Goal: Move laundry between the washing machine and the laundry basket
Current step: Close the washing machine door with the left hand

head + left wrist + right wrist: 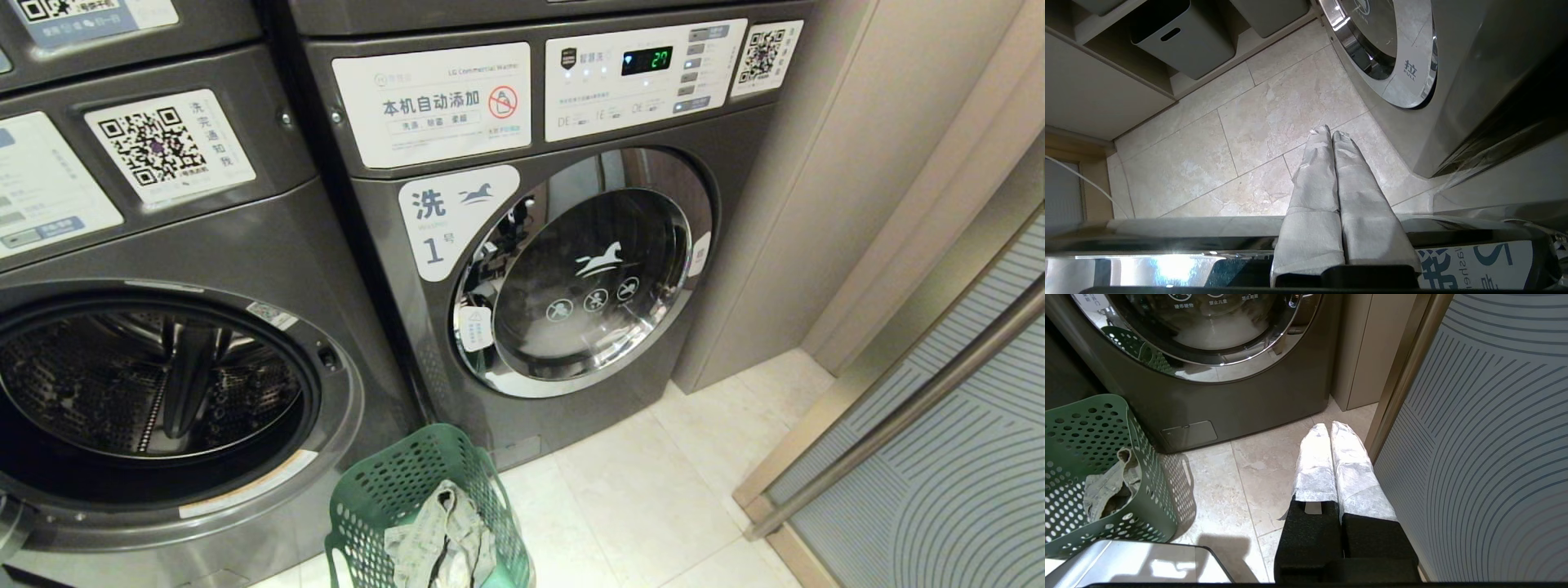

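Note:
The washing machine (155, 384) stands at the left of the head view with its door open and the steel drum showing bare. The green laundry basket (392, 482) sits on the floor in front, between the two machines. The grey-beige laundry (445, 531) lies bunched inside it. My left gripper (1331, 132) is shut and holds nothing. It hovers over the open door's chrome rim (1167, 241) and points at the floor tiles. My right gripper (1329, 426) is shut and empty, low over the floor to the right of the basket (1094, 416) and the laundry (1106, 490). Neither gripper shows in the head view.
The like machine marked "1" (571, 269) stands to the right with its door shut. A ribbed sliding door with a metal rail (939, 425) closes off the right side, close to my right gripper. Grey bins (1184, 36) sit under a shelf across the floor.

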Motion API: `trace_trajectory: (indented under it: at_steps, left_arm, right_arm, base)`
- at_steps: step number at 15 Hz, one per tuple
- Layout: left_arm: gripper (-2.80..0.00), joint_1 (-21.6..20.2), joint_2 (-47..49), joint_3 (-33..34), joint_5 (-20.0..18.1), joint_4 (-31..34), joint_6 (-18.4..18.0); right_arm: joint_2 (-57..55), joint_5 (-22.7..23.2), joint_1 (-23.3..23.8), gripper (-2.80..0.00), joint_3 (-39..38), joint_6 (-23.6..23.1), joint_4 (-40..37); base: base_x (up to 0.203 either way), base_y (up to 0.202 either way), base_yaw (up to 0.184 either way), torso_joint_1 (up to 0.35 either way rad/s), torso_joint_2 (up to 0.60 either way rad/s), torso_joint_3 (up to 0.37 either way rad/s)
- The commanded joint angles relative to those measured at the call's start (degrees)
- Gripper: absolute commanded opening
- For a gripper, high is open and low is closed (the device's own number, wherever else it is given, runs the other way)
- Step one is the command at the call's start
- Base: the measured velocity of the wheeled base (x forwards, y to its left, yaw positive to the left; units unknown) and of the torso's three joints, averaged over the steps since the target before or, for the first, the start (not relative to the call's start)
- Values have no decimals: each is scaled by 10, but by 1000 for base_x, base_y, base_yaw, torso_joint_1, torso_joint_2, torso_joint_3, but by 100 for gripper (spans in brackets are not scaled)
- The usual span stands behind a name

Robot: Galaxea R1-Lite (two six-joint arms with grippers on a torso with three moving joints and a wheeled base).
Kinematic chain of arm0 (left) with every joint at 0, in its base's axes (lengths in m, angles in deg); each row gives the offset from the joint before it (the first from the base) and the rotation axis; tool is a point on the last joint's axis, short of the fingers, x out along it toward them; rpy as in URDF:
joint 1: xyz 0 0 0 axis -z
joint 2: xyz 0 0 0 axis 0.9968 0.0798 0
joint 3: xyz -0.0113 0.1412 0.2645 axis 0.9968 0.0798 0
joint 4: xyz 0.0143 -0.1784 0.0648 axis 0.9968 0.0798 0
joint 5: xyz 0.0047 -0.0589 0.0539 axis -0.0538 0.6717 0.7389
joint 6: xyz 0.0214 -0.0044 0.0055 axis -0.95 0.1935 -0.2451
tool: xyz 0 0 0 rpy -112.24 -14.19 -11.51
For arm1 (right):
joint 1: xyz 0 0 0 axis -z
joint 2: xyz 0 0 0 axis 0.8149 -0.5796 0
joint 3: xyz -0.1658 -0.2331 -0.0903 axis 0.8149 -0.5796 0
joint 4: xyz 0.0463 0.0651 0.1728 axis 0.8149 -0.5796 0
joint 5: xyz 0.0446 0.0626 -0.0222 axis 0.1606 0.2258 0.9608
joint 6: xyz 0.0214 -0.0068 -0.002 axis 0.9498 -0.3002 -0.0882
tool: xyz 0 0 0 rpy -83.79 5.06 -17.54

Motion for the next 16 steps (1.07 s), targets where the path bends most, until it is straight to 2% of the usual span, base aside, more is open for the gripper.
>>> trace_trajectory:
  at_steps: [1,5,7,8,12,16]
  left_arm:
    - [-280,0,-11,12,1,-1,1]
    - [-280,0,-12,18,-10,-7,4]
    - [-280,-1,-15,17,-70,-20,4]
    - [-280,-4,-20,20,-82,-28,2]
    - [-280,-4,-25,24,-80,-30,0]
    - [-280,-5,-26,14,-31,-31,1]
  right_arm:
    - [0,0,0,-280,0,-1,0]
    - [0,0,0,-280,0,0,0]
    - [-1,0,0,-280,0,-1,0]
    - [0,0,0,-280,0,0,0]
    - [0,0,0,-280,0,0,0]
    - [0,0,0,-280,0,-1,0]
  base:
    - [0,0,0,0,0,0]
    - [0,0,0,0,0,0]
    - [0,0,0,0,0,0]
    - [0,0,0,0,0,0]
    - [0,0,0,0,0,0]
    - [0,0,0,0,0,0]
